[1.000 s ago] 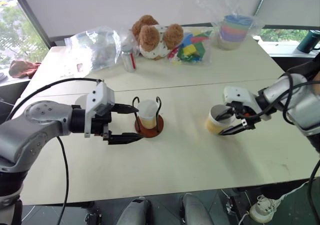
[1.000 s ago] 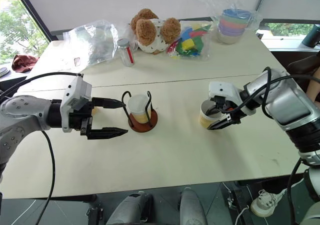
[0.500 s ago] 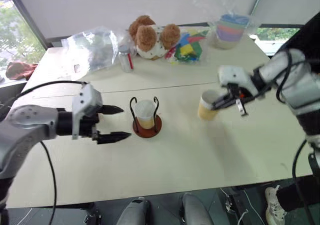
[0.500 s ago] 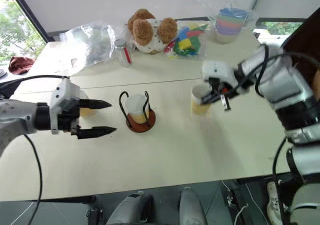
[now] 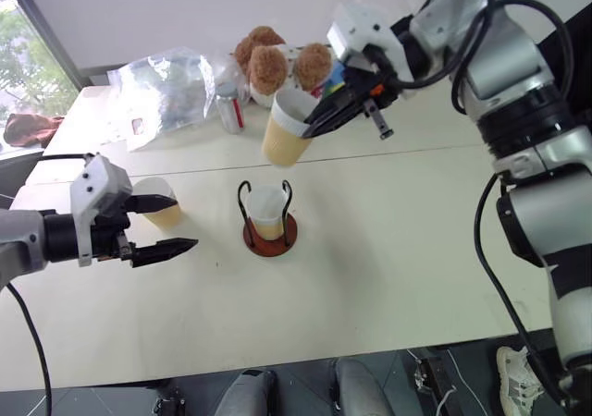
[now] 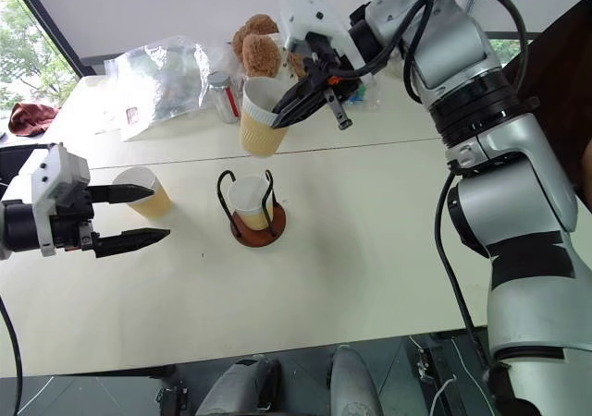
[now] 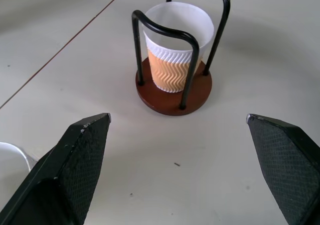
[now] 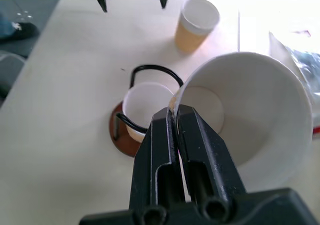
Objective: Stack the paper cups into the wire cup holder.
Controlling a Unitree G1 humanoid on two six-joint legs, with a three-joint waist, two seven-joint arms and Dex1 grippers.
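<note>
At the far left the left gripper hovers low over the table with its fingers spread wide and nothing between them, and one cup stands upright just behind its upper finger. Right of that, near the table's middle, the holder stands with a second cup seated upright inside its wire loops. Above and slightly behind the holder, the right gripper is clamped on the rim of a third cup, holding it tilted in the air, clear of the table.
</note>
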